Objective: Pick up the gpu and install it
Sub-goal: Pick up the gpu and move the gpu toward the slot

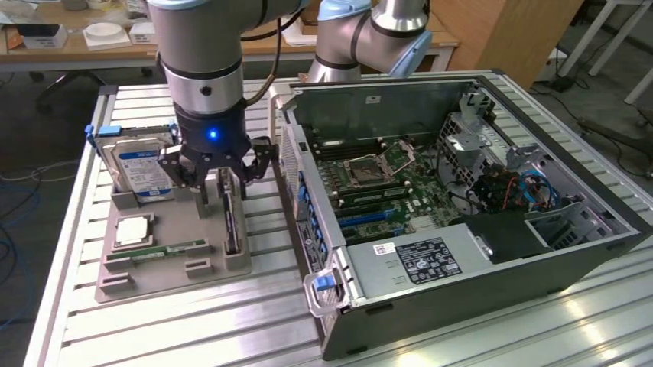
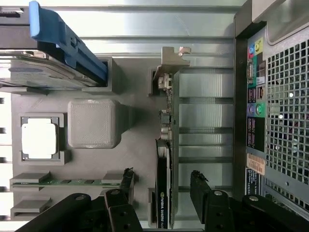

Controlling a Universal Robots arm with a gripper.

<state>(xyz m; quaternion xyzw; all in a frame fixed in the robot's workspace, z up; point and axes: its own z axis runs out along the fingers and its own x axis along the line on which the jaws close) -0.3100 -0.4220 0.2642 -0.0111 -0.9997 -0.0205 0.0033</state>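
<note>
- Hovering over the grey holder tray (image 1: 173,279) in the exterior view, the gripper (image 1: 217,174) points straight down with its fingers spread wide and gripping nothing.
- The gpu (image 1: 232,225) stands on edge in a slot of that tray, running from between the fingers toward six o'clock.
- The hard drive (image 1: 143,172) stands upright at nine o'clock of the gripper. A processor chip (image 1: 134,229) and a green memory stick (image 1: 168,249) lie at seven o'clock.
- The open computer case (image 1: 459,229) lies at three o'clock of the tray on the slatted metal table (image 1: 153,336).
- In the wrist view, the dark fingers (image 2: 128,181) flank the edge-on gpu with a gap on each side. Its silvery bracket (image 2: 173,57) is at the end away from them.
</note>
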